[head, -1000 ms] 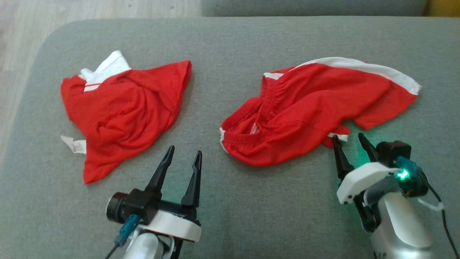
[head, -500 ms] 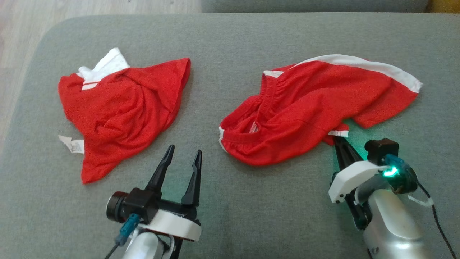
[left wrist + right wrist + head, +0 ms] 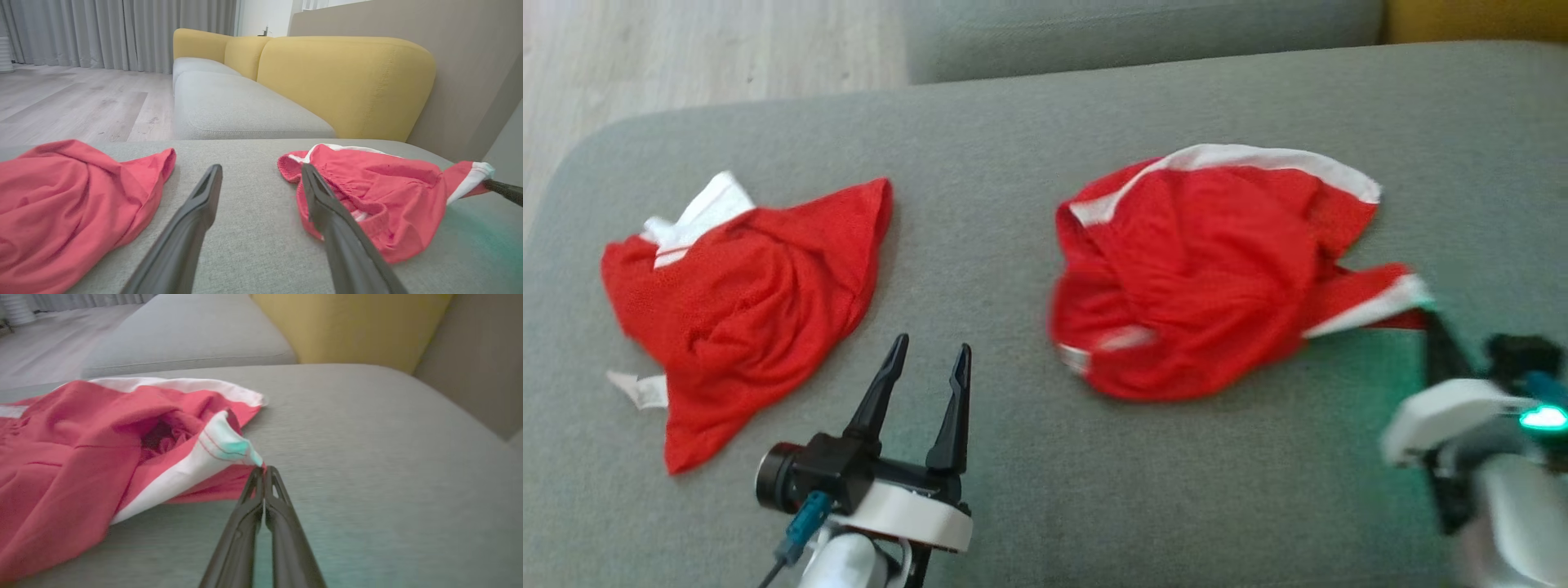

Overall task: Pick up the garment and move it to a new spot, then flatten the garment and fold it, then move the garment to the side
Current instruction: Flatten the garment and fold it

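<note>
Right gripper (image 3: 264, 470) has just snapped closed: a sec ago its fingers stood apart at the near corner of the garment (image 3: 1209, 278), now they're pressed together w/ the white-trimmed corner pinched at the very tips. And the pull has started: that corner is stretched out to the robot's right, and the cloth that lay spread wide has bunched into a rounder heap, white stripe curled over the top. Head cam has swung too, whole scene slid over, so don't read the second red garment (image 3: 743, 302) as moved; it lies as it did on the left of the grey cushion (image 3: 1013, 163). Left gripper (image 3: 931, 345) unchanged, fingers spread, holding nothing, parked over bare cushion between the two red pieces. For the task, I'd say grasp done, relocation just beginning; most of the garment lies on the cushion's right half, only the corner pulled taut. Hard to read: in the head view the right gripper (image 3: 1429, 322) is motion-blurred and cut by the frame edge, grip not legible there. Right wrist view shows the pinch, but how much fabric sits between the fingers, can't tell; looks like very little, so slip is a risk. Green light tints the trim. Garment's underside and far leg are folded under, layout unclear.
</note>
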You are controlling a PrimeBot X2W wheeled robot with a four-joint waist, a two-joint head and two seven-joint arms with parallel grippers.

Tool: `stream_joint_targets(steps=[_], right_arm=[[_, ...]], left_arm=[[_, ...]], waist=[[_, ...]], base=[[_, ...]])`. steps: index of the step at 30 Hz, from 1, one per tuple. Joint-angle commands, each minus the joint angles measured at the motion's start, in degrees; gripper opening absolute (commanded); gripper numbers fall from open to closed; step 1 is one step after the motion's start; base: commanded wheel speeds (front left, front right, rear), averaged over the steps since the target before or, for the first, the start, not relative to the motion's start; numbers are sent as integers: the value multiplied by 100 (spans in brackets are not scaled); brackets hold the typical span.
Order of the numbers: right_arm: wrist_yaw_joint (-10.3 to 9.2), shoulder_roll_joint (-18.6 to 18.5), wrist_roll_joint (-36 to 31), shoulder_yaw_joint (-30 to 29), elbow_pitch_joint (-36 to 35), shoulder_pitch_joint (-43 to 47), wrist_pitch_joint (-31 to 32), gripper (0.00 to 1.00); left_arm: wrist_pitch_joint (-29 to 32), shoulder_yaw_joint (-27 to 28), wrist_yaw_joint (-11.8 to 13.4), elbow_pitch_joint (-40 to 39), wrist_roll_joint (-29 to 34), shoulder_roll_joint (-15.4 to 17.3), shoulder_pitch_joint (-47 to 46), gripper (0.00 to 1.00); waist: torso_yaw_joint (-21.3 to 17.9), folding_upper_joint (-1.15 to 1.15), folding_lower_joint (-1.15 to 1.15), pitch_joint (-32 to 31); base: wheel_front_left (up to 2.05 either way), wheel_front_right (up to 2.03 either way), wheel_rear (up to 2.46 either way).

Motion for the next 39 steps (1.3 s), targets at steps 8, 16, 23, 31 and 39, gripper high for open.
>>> stream_joint_targets(steps=[8, 16, 23, 31, 39], right_arm=[[39, -124, -779, -1098, -1428, 306, 1051, 0], [39, 67, -1237, -1228, -2322, 413, 1032, 100], [39, 75, -269, 265, -2578, 514, 268, 100], [39, 75, 453, 1416, -2332, 673, -181, 100], [39, 76, -128, 1684, -1570, 181, 133, 100]], left_arm=[[-71, 85, 74, -236, -129, -12, -59, 100], [-71, 37, 86, -240, -162, -12, -68, 100], [-71, 22, 61, -213, -133, -12, -71, 100], [-71, -36, 29, -163, -93, -12, -98, 100], [-71, -108, 9, -127, -84, -12, -162, 100]], waist=[[-98, 0, 1, -114], [20, 0, 1, -117], [155, 0, 1, -101], [379, 0, 1, -62], [737, 0, 1, 136]], base=[[0, 0, 0], [0, 0, 0], [0, 0, 0], [0, 0, 0], [0, 0, 0]])
